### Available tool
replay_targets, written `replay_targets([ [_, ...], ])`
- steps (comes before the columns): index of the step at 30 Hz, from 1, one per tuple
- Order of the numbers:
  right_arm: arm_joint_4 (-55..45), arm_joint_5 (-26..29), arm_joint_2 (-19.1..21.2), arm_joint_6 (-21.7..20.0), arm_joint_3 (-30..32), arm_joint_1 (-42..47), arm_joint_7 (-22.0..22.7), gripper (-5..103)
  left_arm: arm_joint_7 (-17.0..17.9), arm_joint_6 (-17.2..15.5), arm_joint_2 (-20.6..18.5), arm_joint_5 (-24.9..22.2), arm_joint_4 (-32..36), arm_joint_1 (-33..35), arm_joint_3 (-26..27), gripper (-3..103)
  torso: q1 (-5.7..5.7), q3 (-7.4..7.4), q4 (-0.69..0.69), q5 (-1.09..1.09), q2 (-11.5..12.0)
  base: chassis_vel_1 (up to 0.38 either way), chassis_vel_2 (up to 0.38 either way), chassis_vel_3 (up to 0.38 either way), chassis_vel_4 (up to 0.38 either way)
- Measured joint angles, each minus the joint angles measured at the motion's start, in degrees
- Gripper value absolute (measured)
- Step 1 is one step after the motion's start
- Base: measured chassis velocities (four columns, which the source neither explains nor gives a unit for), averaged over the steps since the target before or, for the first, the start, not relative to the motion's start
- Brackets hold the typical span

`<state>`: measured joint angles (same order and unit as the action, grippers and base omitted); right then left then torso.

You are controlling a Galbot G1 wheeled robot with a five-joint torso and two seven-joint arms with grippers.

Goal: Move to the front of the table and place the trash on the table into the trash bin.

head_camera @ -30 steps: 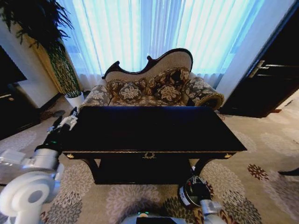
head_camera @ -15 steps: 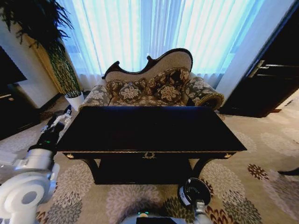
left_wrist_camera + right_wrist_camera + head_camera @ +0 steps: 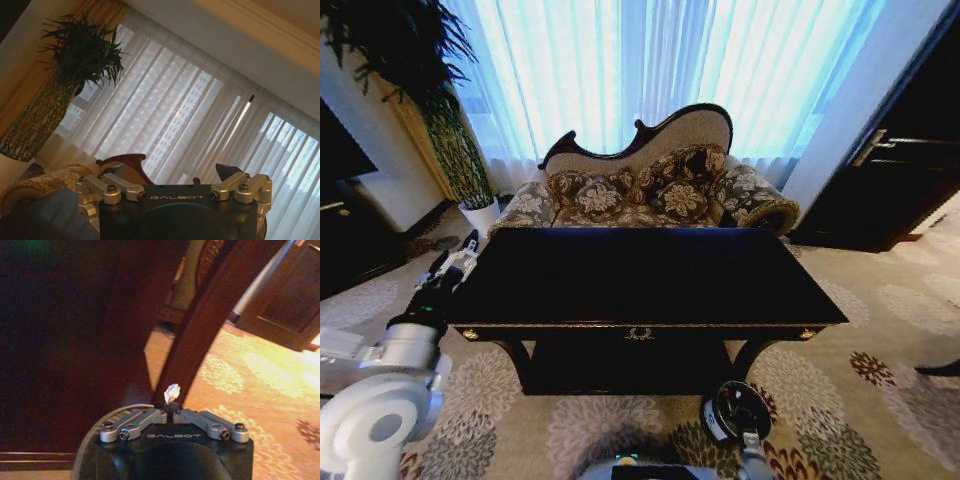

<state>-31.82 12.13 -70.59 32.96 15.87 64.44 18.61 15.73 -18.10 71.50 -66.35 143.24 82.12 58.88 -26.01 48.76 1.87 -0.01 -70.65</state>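
The right end effector (image 3: pixel 170 410) is clenched on a white paper wad (image 3: pixel 171 391), low by the trash bin (image 3: pixel 736 412) near the tabletop's (image 3: pixel 640 275) right leg, positioned for dropping. The left end effector (image 3: pixel 455 262) hangs released beside the tabletop's left end.

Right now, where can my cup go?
The table top looks bare from sofa side to front rail. Crowded: its left end, beside the left gripper, and the floor by its right leg, with trash bin and right gripper.

Left gripper (image 3: pixel 463 252): dipped outward, now back beside the table's (image 3: pixel 640 280) left end. Right arm: lowered at bottom edge, uncovering the trash bin (image 3: pixel 736 412).
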Motion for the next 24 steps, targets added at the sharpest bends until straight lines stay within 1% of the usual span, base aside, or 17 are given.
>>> replay_targets([
  [3, 3.2, -0.9, 0.2, -0.6, 0.4, -1.9, 1.8, 1, 0.0, 0.0, 0.4, -0.1, 0.0, 0.3, 0.0, 100, 0.0, 0.0, -0.01, -0.01, 0.0, 0.0, 0.0, 0.0, 0.0],
  [5, 3.6, -1.1, 0.1, -0.7, 0.5, -2.2, 2.1, 1, 0.0, 0.0, 0.4, -0.1, 0.0, 0.3, 0.0, 100, 0.0, 0.0, -0.01, -0.01, 0.0, 0.0, 0.0, 0.0, 0.0],
  [7, 4.3, -2.0, -0.2, -1.5, 0.8, -2.5, 3.3, 1, 0.0, 0.0, -0.2, -0.1, 0.0, 0.1, 0.0, 100, 0.0, 0.0, -0.01, 0.0, 0.0, 0.0, 0.0, 0.0, 0.0],
  [13, 4.7, -2.3, -1.0, -2.6, 1.1, -2.5, 4.1, 1, -0.1, 0.0, -0.5, -0.4, 0.0, -0.4, -0.1, 100, 0.0, 0.0, -0.01, 0.0, 0.0, 0.0, 0.0, 0.0, 0.0],
  [14, 4.8, -2.3, -1.1, -2.8, 1.1, -2.5, 4.1, -1, -0.1, 0.0, -0.5, -0.4, 0.0, -0.4, -0.3, 100, 0.0, 0.0, -0.01, 0.0, 0.0, 0.0, 0.0, 0.0, 0.0],
  [17, 4.4, -2.3, -1.8, -3.6, 1.0, -2.3, 4.1, 14, -0.2, 0.0, -0.4, -0.1, 0.0, -0.6, -0.6, 100, 0.0, 0.0, -0.01, 0.0, 0.0, 0.0, 0.0, 0.0, 0.0],
  [19, 4.2, -2.3, -1.9, -3.6, 1.0, -2.2, 4.1, 14, -0.2, 0.0, -0.4, -0.1, 0.0, -0.6, -0.6, 100, 0.0, 0.0, -0.01, 0.0, 0.0, 0.0, 0.0, 0.0, 0.0],
  [20, 3.4, -2.3, -2.1, -3.6, 0.8, -1.8, 4.0, 20, -0.2, 0.0, -0.3, 0.0, 0.0, -0.6, -0.7, 100, 0.0, 0.0, 0.0, 0.0, 0.0, 0.0, 0.0, 0.0, 0.0],
  [21, 2.5, -2.3, -2.2, -3.6, 0.6, -1.3, 3.8, 30, -0.2, 0.1, -0.2, 0.0, 0.0, -0.5, -0.9, 100, 0.0, 0.0, -0.01, 0.0, 0.0, 0.0, 0.0, 0.0, 0.0],
  [23, 2.0, -2.3, -2.2, -3.6, 0.6, -1.0, 3.8, 30, -0.2, 0.1, -0.2, 0.0, 0.0, -0.5, -1.1, 100, 0.01, 0.0, -0.01, 0.0, 0.0, 0.0, 0.0, 0.0, 0.0],
  [24, 1.8, -2.3, -2.2, -3.5, 0.6, -0.9, 3.8, 35, -0.2, 0.1, -0.2, 0.0, 0.0, -0.4, -1.2, 100, 0.0, 0.0, -0.01, -0.01, 0.0, 0.0, 0.0, 0.0, 0.0],
])
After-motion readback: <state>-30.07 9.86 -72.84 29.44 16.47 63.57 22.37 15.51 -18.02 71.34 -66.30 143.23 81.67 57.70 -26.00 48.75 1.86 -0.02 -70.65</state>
